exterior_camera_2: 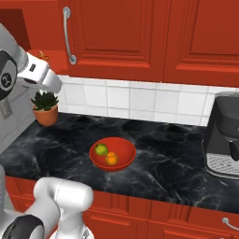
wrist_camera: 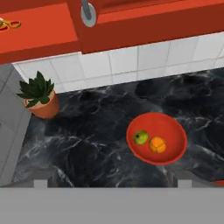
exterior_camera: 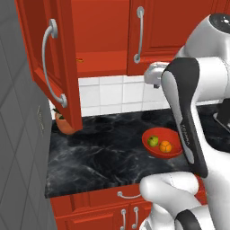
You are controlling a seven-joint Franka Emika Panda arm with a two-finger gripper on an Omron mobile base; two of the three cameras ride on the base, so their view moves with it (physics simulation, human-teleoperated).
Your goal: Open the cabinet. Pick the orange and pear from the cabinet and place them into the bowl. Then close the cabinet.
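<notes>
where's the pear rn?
The pear sits in the red bowl on the dark counter, touching the orange, right of the potted plant in the hand view.

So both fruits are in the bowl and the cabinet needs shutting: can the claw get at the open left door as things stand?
Probably yes. The open door swings out over the counter with nothing in front of its handle, and the claw is open.

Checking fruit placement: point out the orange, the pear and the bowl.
orange (wrist_camera: 157,145), hand view, centre of the fruit.
pear (wrist_camera: 141,137), hand view, its green top.
bowl (wrist_camera: 168,124), hand view, bare inner wall.
</notes>
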